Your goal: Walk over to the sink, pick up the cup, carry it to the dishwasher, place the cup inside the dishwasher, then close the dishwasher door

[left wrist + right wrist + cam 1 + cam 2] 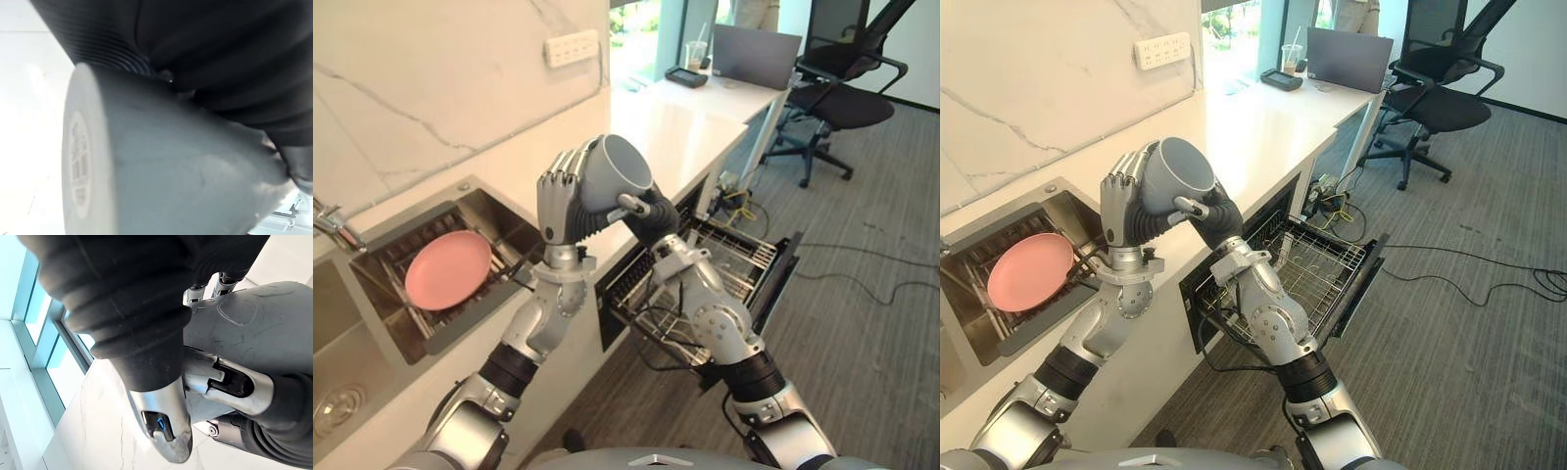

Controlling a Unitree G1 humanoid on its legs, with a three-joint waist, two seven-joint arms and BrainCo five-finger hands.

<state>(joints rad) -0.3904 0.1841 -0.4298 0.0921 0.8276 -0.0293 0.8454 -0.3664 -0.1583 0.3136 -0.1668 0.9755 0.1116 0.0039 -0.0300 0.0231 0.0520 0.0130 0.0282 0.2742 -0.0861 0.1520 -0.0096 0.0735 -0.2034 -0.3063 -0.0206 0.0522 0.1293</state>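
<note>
A grey cup [619, 168] is held up in the air above the counter edge, tilted with its mouth facing toward me. My left hand [563, 201] wraps its curled fingers around the cup's base and back. My right hand [651, 217] meets it from the other side, with the thumb [164, 423] touching the cup's wall [244, 323]. The left wrist view has the cup's base and side [171, 171] very close. Below and to the right, the dishwasher's door [783, 269] hangs open with the wire rack [729, 257] pulled out.
A steel sink [499, 220] set in the white counter at the left holds a pink plate [448, 269]. Further along the counter are a laptop [754, 54] and a drink cup [695, 54]. A black office chair [847, 93] stands on the grey floor beyond.
</note>
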